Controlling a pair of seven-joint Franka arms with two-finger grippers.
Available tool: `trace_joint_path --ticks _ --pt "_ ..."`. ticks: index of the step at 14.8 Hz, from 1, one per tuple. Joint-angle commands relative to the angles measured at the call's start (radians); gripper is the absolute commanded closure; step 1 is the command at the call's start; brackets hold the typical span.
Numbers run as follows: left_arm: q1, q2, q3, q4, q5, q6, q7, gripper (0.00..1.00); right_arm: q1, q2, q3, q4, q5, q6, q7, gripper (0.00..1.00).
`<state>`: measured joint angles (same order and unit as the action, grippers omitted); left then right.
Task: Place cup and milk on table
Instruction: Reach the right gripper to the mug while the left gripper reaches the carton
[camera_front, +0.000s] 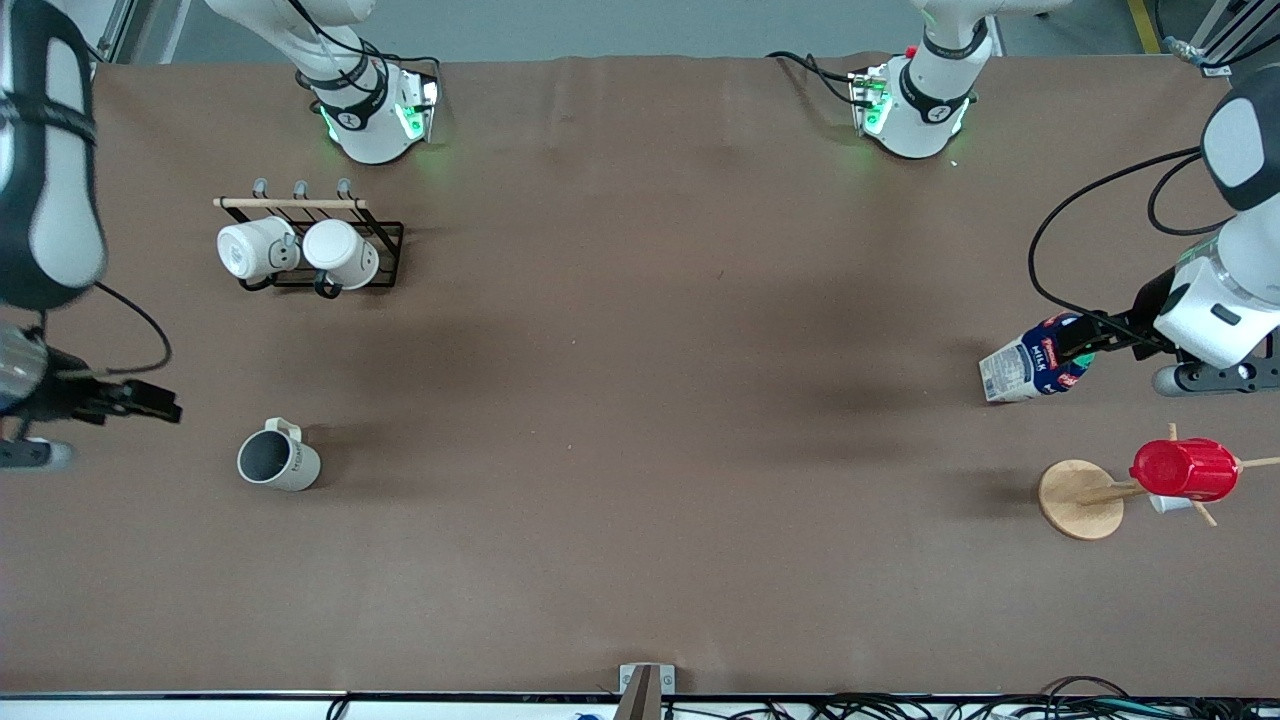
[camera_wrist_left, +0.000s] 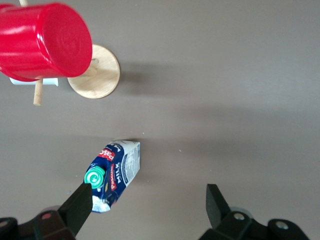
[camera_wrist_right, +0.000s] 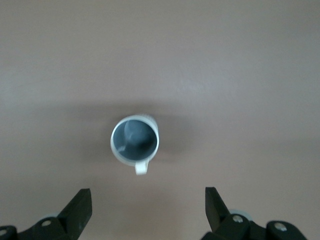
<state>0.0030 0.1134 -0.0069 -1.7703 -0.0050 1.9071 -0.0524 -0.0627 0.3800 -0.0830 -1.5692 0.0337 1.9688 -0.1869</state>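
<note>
The cup (camera_front: 278, 462), an off-white mug with a grey inside, stands upright on the brown table (camera_front: 640, 400) toward the right arm's end. It also shows in the right wrist view (camera_wrist_right: 135, 141). My right gripper (camera_front: 150, 400) (camera_wrist_right: 148, 207) is open and empty, up in the air beside the cup. The milk (camera_front: 1035, 365), a blue and white carton with a green cap, stands on the table toward the left arm's end. It also shows in the left wrist view (camera_wrist_left: 116, 172). My left gripper (camera_front: 1085, 340) (camera_wrist_left: 147, 205) is open and empty, over the table just beside the carton.
A black wire rack (camera_front: 385, 255) holding two white mugs stands near the right arm's base. A wooden mug tree (camera_front: 1080, 498) carrying a red ribbed cup (camera_front: 1185, 470) stands nearer the front camera than the milk; it also shows in the left wrist view (camera_wrist_left: 95, 80).
</note>
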Motion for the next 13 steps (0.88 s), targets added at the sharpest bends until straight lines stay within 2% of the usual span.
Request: trace_joint_path --ticks 1,5,10,12,13 --pt "0.005 -0.009 0.016 -0.102 0.019 0.098 0.038 0.0 -0.005 0.032 0.006 -0.112 0.006 0.163 -0.081 0.0" --pt "0.018 0.034 0.077 -0.135 0.013 0.128 0.141 0.0 -0.008 0.115 0.009 -0.175 0.008 0.31 -0.163 0.0" --pt "0.022 0.051 0.122 -0.245 0.003 0.285 0.167 0.0 -0.012 0.164 0.023 -0.187 0.032 0.353 -0.184 0.03" --pt "0.035 0.069 0.123 -0.259 0.002 0.296 0.167 0.0 -0.009 0.194 0.023 -0.189 0.035 0.371 -0.184 0.12" --pt "0.035 0.075 0.123 -0.264 0.002 0.299 0.167 0.0 -0.009 0.197 0.023 -0.189 0.035 0.371 -0.184 0.19"
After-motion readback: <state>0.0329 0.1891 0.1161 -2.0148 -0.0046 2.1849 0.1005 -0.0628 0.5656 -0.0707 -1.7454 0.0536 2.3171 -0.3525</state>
